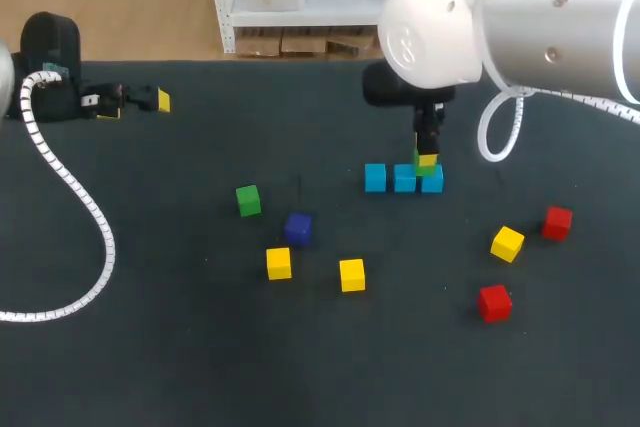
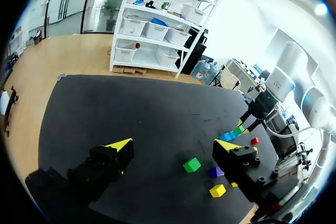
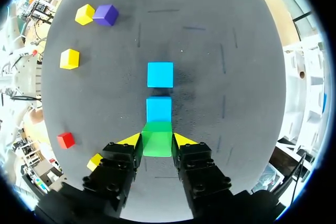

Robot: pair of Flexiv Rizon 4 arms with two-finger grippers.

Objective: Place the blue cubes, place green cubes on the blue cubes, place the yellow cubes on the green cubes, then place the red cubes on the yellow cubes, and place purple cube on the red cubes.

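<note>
- The dark tabletop (image 1: 180,347) has small coloured cubes spread over it.
- The right jaws are clamped on the held green cube (image 3: 157,139), with one yellow tip touching each side of it.
- The held green cube sits on top of the end blue cube (image 1: 433,184), at the right end of a row of three.
- The middle blue cube (image 3: 158,109) is just ahead of the right jaws, and the far blue cube (image 3: 160,74) is next in line, a little apart.
- The right arm (image 1: 520,17) comes in from the right and hangs over this row.
- To the left of the row are the loose green cube (image 1: 248,200) and, near it, the purple cube (image 1: 297,229).
- Two yellow cubes (image 1: 279,263) (image 1: 352,274) lie in front of the purple cube.
- To the right are a third yellow cube (image 1: 507,243) and two red cubes (image 1: 557,222) (image 1: 494,302).
- The left jaws are wide apart with nothing between them, at the far left back of the tabletop, well apart from all the cubes.
</note>
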